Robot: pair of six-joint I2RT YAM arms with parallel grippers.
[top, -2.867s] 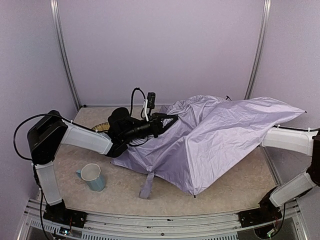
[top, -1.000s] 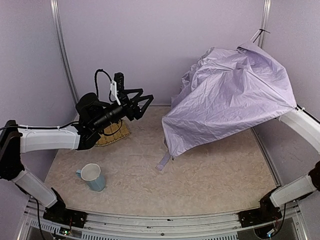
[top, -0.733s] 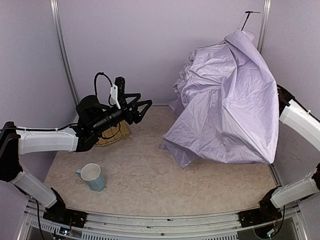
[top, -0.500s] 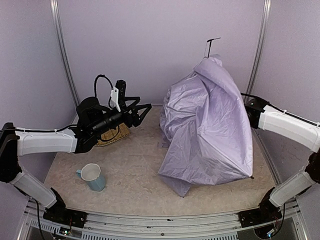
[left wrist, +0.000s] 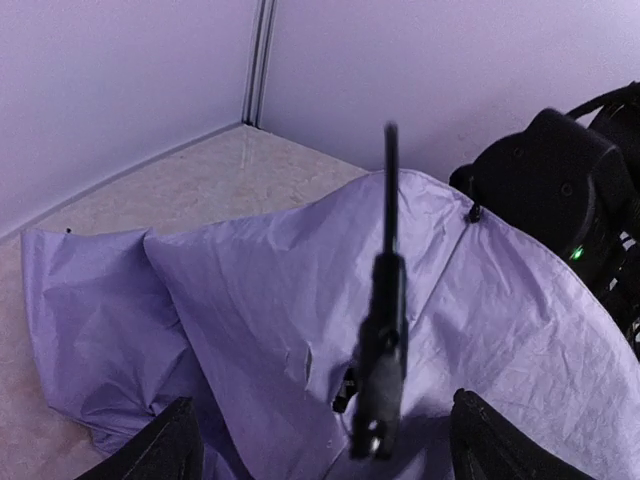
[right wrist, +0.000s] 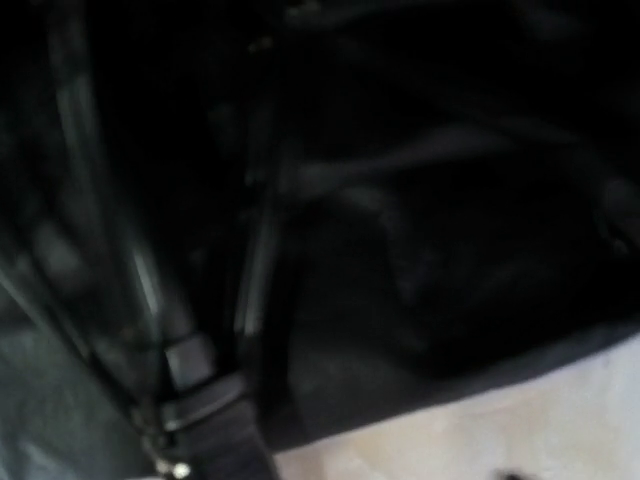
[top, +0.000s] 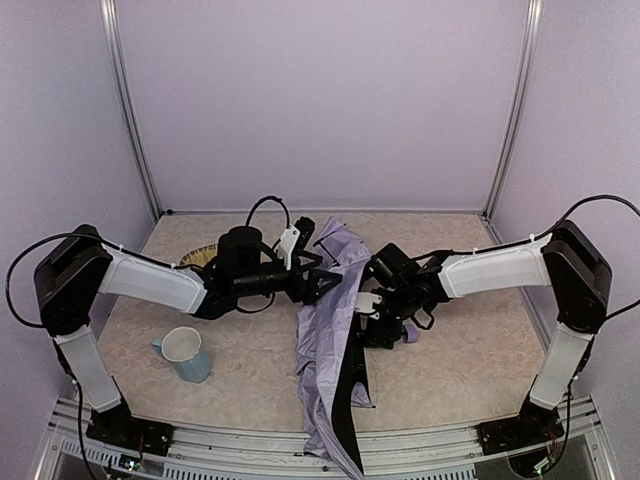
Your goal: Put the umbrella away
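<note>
We see a pale blue mug (top: 184, 354) upright on the beige counter (top: 470, 360), a woven straw piece (top: 198, 259) further back

The beige table (top: 470, 355) bears the umbrella (top: 320, 340) and a blue mug (top: 185, 352).

The middle of the table (top: 470, 360) is blocked back to front by the collapsed umbrella (top: 320, 350). Room is left over the bare front right; the front left is narrowed by a mug (top: 185, 355).
</note>
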